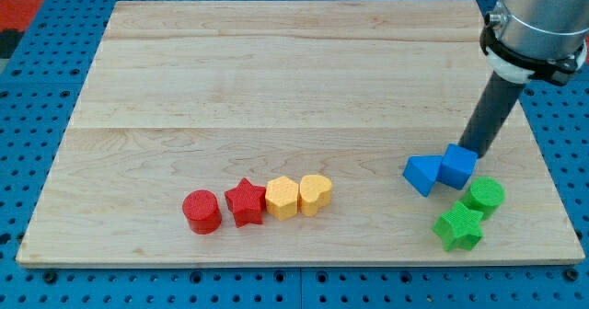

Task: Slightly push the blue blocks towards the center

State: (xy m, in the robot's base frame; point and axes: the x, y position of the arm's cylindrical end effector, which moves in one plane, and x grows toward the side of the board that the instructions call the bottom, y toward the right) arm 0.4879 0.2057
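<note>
Here is the wooden board [276, 70], wide and pale, filling most of the view on a blue pegboard surface [37, 70]; nothing here acts as a container, the board simply carries all 8 blocks on its lower half; the arm [534, 19] comes in from the view's top right, grey housing above, dark rod [492, 111] slanting down and to the left; there are no jaws on this rig to stand apart or together, only the rod; my tip [471, 150] sits right at the upper edge of the blue cube [457, 166], touching or very nearly so, its very end partly hidden behind that block; the blue triangular block [422, 174] lies just left of the cube, the 2 touching side by side, both at the right of the board, well right of centre; just below them sit 2 green pieces, the green cylinder [484, 197] and the green star [458, 227], close together near the bottom right corner; over at the lower middle runs a row of 4, left to right: red cylinder [202, 210], red star [245, 201], yellow hexagon [282, 198], yellow heart [315, 194]; count it up: 2 blue, 2 green, 2 red, 2 yellow.
</note>
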